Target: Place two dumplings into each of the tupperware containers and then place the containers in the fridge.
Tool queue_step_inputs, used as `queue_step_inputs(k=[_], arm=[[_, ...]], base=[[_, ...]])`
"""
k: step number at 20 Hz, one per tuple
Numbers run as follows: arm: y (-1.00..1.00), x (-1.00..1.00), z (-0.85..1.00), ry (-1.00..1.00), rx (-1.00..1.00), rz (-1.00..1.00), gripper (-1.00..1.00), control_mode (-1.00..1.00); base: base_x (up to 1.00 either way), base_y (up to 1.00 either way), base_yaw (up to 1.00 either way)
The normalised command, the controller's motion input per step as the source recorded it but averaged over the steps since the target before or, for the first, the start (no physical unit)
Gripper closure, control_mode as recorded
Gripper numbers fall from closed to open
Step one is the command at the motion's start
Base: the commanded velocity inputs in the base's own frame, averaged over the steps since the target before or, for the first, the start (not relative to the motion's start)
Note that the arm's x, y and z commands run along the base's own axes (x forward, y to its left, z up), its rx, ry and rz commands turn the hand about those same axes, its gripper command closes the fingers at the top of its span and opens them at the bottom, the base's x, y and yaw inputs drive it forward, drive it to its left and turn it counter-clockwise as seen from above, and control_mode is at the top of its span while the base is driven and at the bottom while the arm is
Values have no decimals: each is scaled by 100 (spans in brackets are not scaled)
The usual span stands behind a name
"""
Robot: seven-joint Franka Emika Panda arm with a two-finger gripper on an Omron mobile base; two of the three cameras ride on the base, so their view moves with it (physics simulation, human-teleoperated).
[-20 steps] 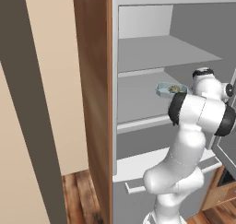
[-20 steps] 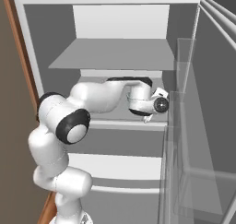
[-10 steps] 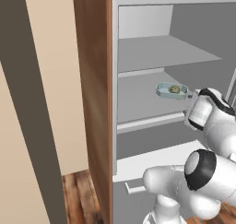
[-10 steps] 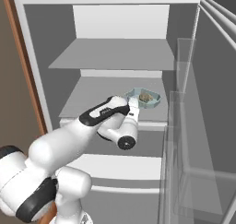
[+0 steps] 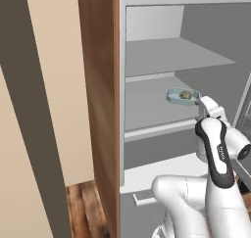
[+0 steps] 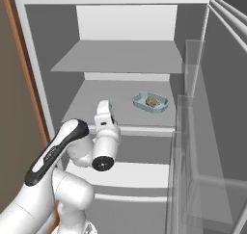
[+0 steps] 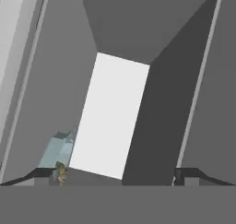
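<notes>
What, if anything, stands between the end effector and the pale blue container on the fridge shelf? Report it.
Nothing visible does. The pale blue container sits on the middle fridge shelf with dumplings inside. The open end effector is at the shelf's front edge, apart from it, with bare shelf between them.

White arm rises from lower right of left base view, folded sharply: bulky lower links low, dark-jointed forearm angled up, wrist bent forward. In right base view arm comes from lower left, elbow with dark band raised, round wrist end facing camera, hand pointing away and up. Gripper (image 6: pixel 102 106) at top of hand, empty, touching nothing. Hand view: two dark fingertips (image 7: pixel 34 173) far apart near bottom corners, jaws spread wide, nothing between them.
</notes>
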Motion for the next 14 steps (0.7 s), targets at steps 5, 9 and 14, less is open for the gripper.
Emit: queue_step_inputs(k=[5,9,14], arm=[[3,-96,32,4,-57,39,-100,-100],[39,-80,-18,31,-74,30,-100,-100],[95,-44,-53,42,-94,7,-100,-100]], base=[[0,0,0],[0,0,0],[0,0,0]])
